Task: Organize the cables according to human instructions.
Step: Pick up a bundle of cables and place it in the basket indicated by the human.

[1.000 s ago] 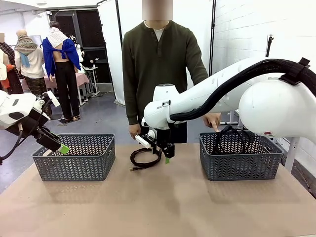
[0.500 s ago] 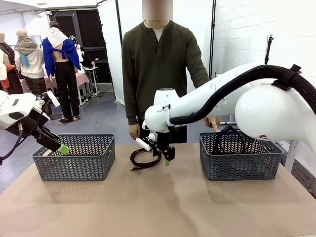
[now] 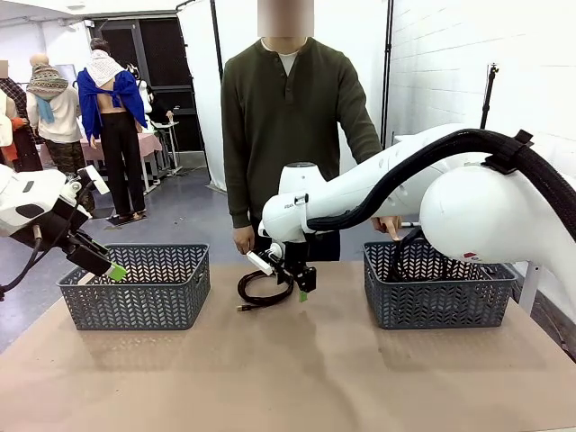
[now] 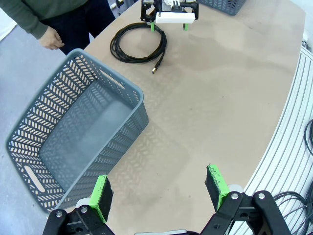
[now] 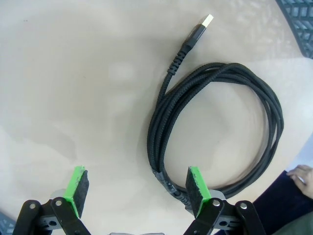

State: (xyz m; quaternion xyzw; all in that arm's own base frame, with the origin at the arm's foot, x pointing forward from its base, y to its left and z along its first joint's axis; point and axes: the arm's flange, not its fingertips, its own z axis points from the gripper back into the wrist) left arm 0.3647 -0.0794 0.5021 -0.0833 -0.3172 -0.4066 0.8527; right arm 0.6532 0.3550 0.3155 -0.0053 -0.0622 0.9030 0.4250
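Note:
One cable (image 3: pixel 264 303), a black braided coil with a USB plug, lies on the brown table between the two baskets. My right gripper (image 3: pixel 294 286) hovers just over its right edge, open. In the right wrist view the coil (image 5: pixel 154 122) runs past the right fingertip, and most of it lies outside the open gripper (image 5: pixel 137 185). My left gripper (image 3: pixel 106 267) hangs open above the left basket (image 3: pixel 135 290). From the left wrist, the gripper (image 4: pixel 159 193) holds nothing, and the coil (image 4: pixel 132 59) lies far off. More black cable (image 3: pixel 423 245) loops up from the right basket (image 3: pixel 436 292).
The person stands at the far side with one hand (image 3: pixel 389 223) on the right basket's back rim and the other hand (image 3: pixel 245 238) near the coil. The left basket (image 4: pixel 73 142) has nothing in it. Bare table stretches across the front.
My right arm has shifted slightly, with the gripper edging down and left over the coil. The left arm, the coil and the person's hands have not moved.

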